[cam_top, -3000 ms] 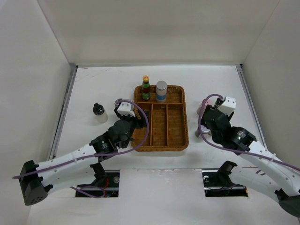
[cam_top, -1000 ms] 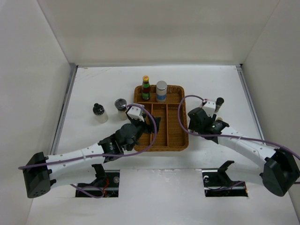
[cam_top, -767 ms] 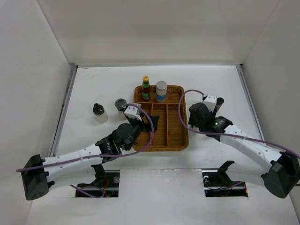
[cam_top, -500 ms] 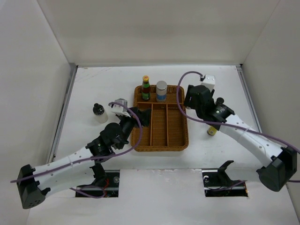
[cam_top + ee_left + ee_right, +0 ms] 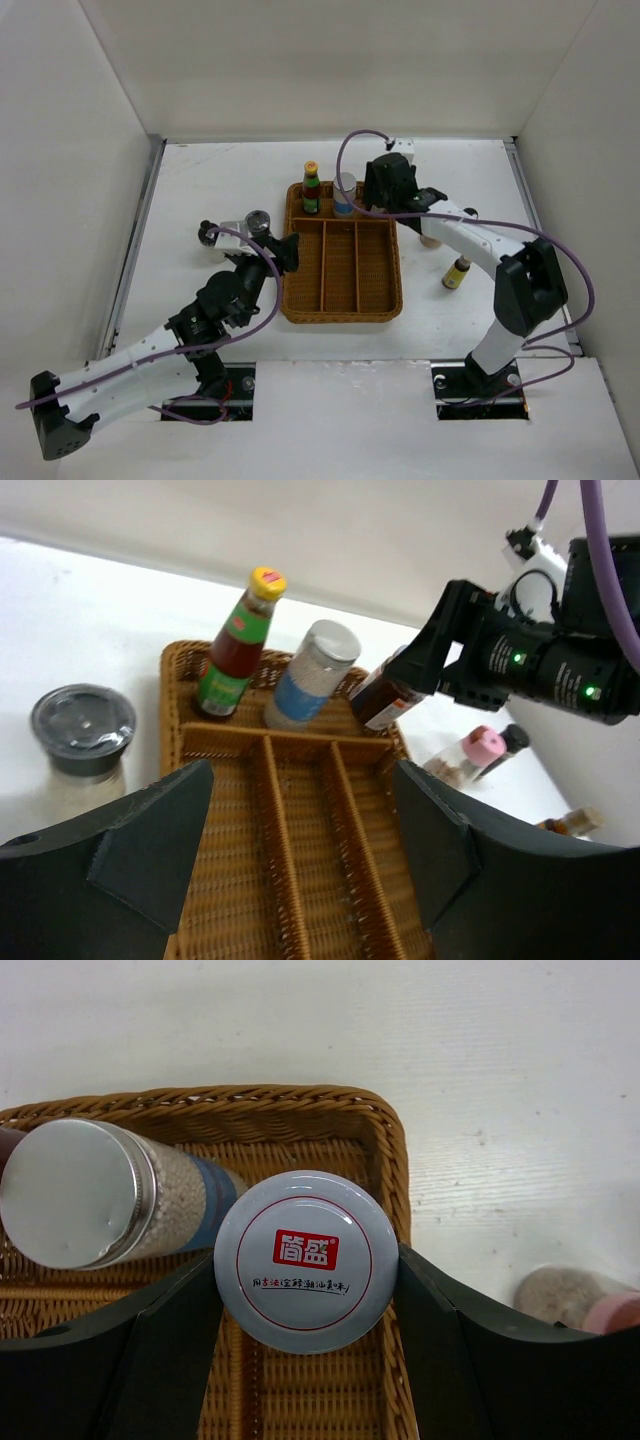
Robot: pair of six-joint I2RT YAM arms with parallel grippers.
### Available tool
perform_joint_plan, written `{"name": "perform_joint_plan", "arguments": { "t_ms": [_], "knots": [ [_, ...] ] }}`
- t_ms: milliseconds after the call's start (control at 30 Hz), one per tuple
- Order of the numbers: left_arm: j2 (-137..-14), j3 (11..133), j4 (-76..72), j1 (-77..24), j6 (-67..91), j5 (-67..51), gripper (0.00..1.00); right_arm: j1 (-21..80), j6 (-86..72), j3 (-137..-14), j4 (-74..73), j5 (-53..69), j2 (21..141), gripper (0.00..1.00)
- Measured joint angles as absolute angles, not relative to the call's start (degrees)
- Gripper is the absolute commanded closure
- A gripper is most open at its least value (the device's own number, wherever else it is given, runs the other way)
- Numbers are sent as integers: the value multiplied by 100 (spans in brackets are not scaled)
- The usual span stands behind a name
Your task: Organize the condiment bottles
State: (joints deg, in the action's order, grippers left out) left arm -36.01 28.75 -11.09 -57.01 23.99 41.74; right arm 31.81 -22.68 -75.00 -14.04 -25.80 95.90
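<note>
Looking down the right wrist, we see our right gripper [image 5: 305, 1295] clamped on a bottle [image 5: 306, 1255] whose pale lid bears a red label reading 简盛, over the far-right corner of the wicker tray [image 5: 392, 1165] beside the blue-banded shaker [image 5: 75, 1195], while only the left wrist shows its dark, tilted body, our left gripper [image 5: 300, 845] spread apart.

A robot lab cell: white panels [image 5: 330, 60] box in a white tabletop [image 5: 200, 190] (arm bases [image 5: 488, 372] bolted at the bottom edge).

White left arm [image 5: 130, 355] and right arm [image 5: 470, 232], black joints, looping purple cables [image 5: 598, 530], matte black wedge-shaped pincer fingers [image 5: 140, 845].
</note>
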Motion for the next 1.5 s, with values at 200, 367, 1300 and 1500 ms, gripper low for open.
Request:
{"name": "perform_joint_plan", "arguments": {
  "t_ms": [200, 367, 1300, 1500],
  "knots": [
    [-3581, 2783, -792, -5627, 2408, 4379, 28, 3177, -2268, -7607, -1114, -2453, 10066, 47],
    [-3586, 2783, -554, -5446, 2410, 4493, 24, 3177, -2265, -7616, -934, -2443, 10510, 43],
    [-6604, 4639, 1428, -3339, 2630, 3990, 10, 3376, -2265, -5616, 49, -2738, 6938, 5],
    [-7170, 4814, 1330, -3089, 2665, 3706, 10, 3535, -2276, -5312, 64, -2630, 6827, 4]
  ]
}}
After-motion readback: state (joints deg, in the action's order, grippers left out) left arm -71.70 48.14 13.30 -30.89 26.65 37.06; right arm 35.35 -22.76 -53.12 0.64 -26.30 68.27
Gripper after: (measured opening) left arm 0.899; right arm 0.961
